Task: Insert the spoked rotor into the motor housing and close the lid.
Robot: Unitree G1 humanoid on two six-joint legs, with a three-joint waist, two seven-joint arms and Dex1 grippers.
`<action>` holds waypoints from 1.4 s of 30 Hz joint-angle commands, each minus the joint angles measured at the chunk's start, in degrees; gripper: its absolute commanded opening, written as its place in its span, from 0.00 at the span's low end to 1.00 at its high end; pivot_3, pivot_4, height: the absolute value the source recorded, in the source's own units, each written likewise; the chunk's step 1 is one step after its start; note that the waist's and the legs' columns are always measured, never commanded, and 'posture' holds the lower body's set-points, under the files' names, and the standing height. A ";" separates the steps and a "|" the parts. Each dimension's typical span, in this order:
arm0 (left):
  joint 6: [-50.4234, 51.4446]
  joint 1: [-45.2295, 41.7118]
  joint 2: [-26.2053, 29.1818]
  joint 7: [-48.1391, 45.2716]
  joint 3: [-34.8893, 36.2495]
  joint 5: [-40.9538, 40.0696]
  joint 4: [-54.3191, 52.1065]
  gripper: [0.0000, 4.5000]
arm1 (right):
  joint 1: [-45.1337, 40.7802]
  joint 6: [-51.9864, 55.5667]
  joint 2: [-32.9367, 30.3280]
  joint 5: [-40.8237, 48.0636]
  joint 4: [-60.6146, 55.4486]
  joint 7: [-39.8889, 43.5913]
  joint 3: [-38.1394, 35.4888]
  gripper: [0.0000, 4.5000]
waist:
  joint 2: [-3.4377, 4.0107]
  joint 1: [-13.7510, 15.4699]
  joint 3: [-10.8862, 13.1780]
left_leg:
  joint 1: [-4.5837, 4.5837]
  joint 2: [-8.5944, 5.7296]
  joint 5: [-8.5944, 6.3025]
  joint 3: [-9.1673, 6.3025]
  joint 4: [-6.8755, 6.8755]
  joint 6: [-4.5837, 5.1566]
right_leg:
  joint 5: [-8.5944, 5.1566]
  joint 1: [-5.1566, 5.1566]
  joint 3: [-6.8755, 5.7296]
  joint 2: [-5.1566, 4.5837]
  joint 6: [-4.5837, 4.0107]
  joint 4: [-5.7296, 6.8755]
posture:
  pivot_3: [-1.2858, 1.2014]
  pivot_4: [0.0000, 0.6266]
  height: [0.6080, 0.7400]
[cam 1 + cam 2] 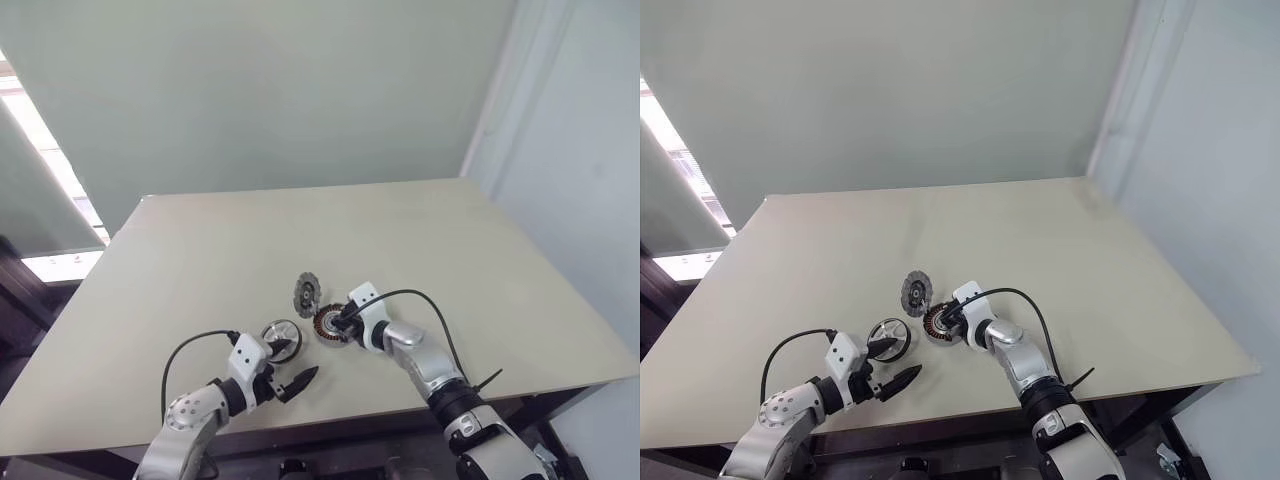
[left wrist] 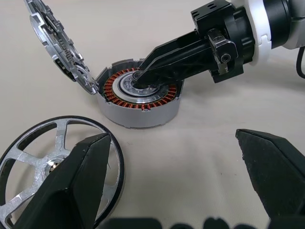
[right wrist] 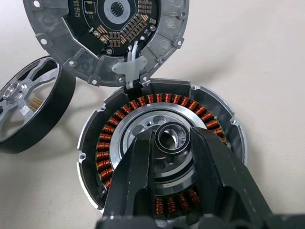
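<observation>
A: Left tool [image 1: 296, 366] at lower centre, fingers wide apart, just beside spoked rotor [image 1: 281, 338] lying flat on surface [image 1: 200, 270].
B: Right tool [image 3: 171, 143] clamped on silvery hub of motor housing [image 1: 329, 326], centre frame; lid [image 1: 306, 293] propped open just behind.

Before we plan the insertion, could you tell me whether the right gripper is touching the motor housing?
Touching: in the right wrist view, the right gripper clasps the central hub of the motor housing between its fingers.
</observation>
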 commanded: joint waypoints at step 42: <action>-0.76 -0.92 0.31 -0.22 0.52 0.38 -1.39 1.00 | -0.56 0.49 0.74 -1.06 -0.95 1.61 0.24 0.18 | 0.01 -0.03 0.00 | 0.01 0.00 0.00 0.00 0.00 0.00 | 0.00 0.01 0.00 0.00 0.00 0.01 | 0.52 0.00 1.00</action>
